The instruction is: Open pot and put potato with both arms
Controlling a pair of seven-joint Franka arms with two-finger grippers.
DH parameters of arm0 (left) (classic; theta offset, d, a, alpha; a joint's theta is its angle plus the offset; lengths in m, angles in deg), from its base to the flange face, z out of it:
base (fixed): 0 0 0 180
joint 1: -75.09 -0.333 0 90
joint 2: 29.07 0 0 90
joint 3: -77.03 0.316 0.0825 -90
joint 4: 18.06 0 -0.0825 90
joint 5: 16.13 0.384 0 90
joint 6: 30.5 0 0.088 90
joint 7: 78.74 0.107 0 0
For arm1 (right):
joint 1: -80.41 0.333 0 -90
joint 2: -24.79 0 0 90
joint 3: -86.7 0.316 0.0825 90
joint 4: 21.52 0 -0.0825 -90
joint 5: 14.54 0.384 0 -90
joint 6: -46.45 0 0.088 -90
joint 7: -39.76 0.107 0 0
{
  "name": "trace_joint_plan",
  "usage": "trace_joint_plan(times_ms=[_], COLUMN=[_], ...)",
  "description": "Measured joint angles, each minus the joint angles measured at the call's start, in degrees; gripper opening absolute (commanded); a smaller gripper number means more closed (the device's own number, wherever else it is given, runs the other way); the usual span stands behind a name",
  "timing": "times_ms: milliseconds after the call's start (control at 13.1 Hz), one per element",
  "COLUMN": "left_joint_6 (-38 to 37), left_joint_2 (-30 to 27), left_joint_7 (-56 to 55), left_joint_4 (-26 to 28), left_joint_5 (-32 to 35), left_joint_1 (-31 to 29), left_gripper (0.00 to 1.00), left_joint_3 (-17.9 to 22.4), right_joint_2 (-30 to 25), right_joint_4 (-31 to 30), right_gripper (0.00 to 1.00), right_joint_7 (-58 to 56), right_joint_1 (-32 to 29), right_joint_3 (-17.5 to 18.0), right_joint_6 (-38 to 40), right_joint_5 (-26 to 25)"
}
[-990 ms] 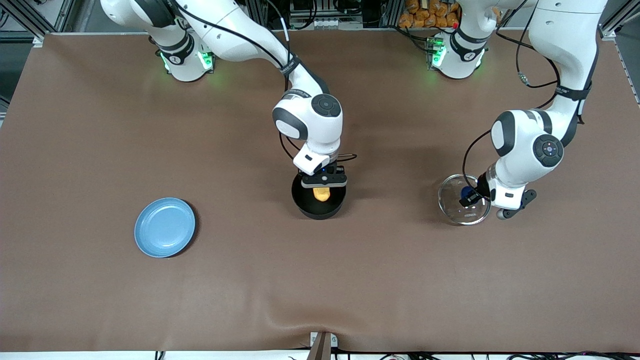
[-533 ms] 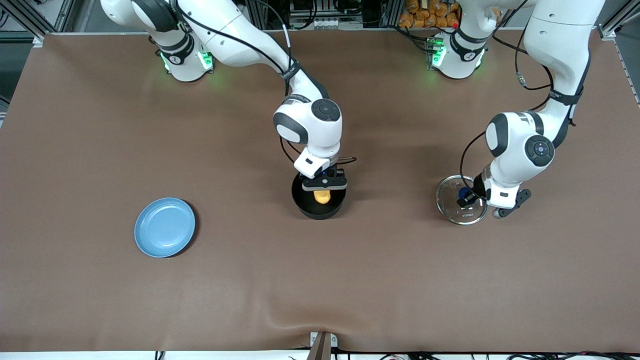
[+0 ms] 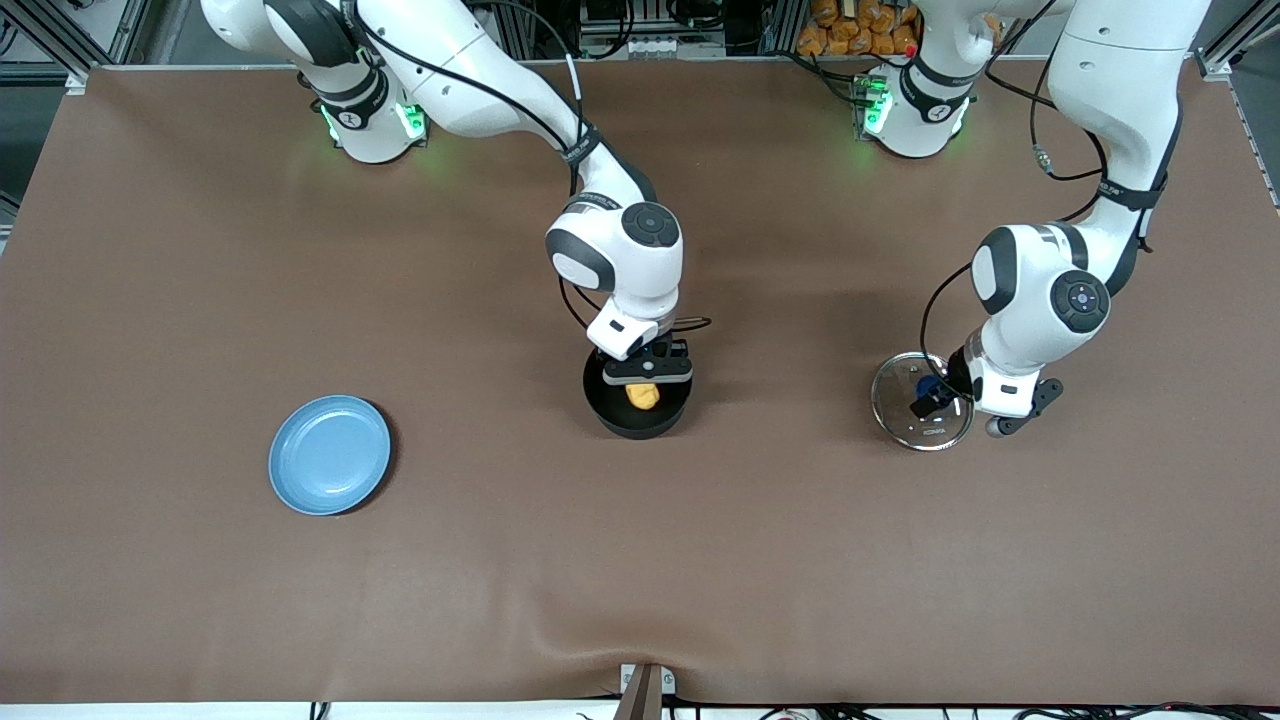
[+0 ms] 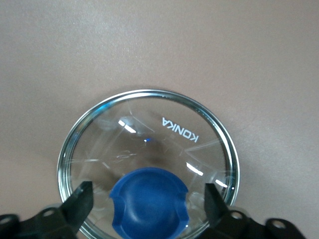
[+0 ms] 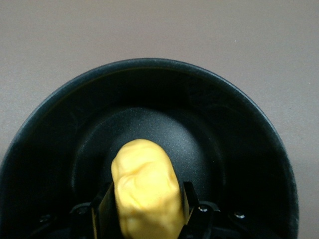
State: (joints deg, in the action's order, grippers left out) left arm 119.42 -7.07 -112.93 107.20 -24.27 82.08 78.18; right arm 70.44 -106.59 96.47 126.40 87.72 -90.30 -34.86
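Note:
The black pot (image 3: pixel 637 412) stands open at mid-table; its handle is hidden under the right arm. My right gripper (image 3: pixel 646 384) is down in the pot, part open around the yellow potato (image 3: pixel 643 397). In the right wrist view the potato (image 5: pixel 146 189) rests between the loosened fingers (image 5: pixel 101 208) on the pot's floor (image 5: pixel 209 144). The glass lid (image 3: pixel 905 412) lies flat on the table toward the left arm's end. My left gripper (image 3: pixel 930 398) is over its blue knob (image 4: pixel 148 196), with its fingers (image 4: pixel 79 201) open and apart from the knob on both sides.
A light-blue plate (image 3: pixel 329 455) lies toward the right arm's end, nearer the front camera than the pot. A heap of orange-brown lumps (image 3: pixel 858 25) sits off the table's edge by the left arm's base. Brown cloth covers the table (image 3: pixel 640 580).
My right gripper has sunk a little lower into the pot with the potato. My left arm and the lid have shifted slightly toward the pot.

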Motion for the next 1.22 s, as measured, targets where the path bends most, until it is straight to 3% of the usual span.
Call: trace_joint_plan(times_ms=[229, 533, 762, 914, 1067, 1219], left_joint_6=[-2.5, -16.1, -27.1, -32.3, -34.3, -37.0], left_joint_2=[-2.9, -11.6, -16.4, -17.4, -17.8, -18.4], left_joint_7=[0.0, 0.0, 0.2, 1.1, 3.5, 6.2], left_joint_4=[-0.8, -5.5, -12.1, -16.0, -18.7, -20.9], left_joint_5=[0.0, 0.0, 0.0, 0.0, 0.0, 0.0], left_joint_1=[-0.1, -0.4, -1.2, -1.8, -2.5, -3.0], left_gripper=[1.0, 1.0, 1.0, 1.0, 1.0, 1.0], left_joint_3=[0.0, 0.3, 0.4, 0.5, 0.5, 0.5], right_joint_2=[0.0, -1.2, -6.7, -11.8, -17.2, -22.6], right_joint_4=[0.3, 3.2, 4.5, 4.7, 4.9, 5.0], right_gripper=[0.63, 0.63, 0.64, 0.67, 0.8, 1.0], right_joint_7=[0.0, 0.0, -0.4, -4.4, -7.6, -8.7], right_joint_1=[0.0, -0.7, -1.4, -1.4, -2.2, -3.5], right_joint_3=[-0.1, -0.3, -0.2, -0.2, -0.3, -0.3], right_joint_6=[0.0, 3.6, 10.7, 16.4, 23.1, 29.8], right_joint_5=[0.0, 0.0, 1.2, 5.3, 7.3, 8.1])
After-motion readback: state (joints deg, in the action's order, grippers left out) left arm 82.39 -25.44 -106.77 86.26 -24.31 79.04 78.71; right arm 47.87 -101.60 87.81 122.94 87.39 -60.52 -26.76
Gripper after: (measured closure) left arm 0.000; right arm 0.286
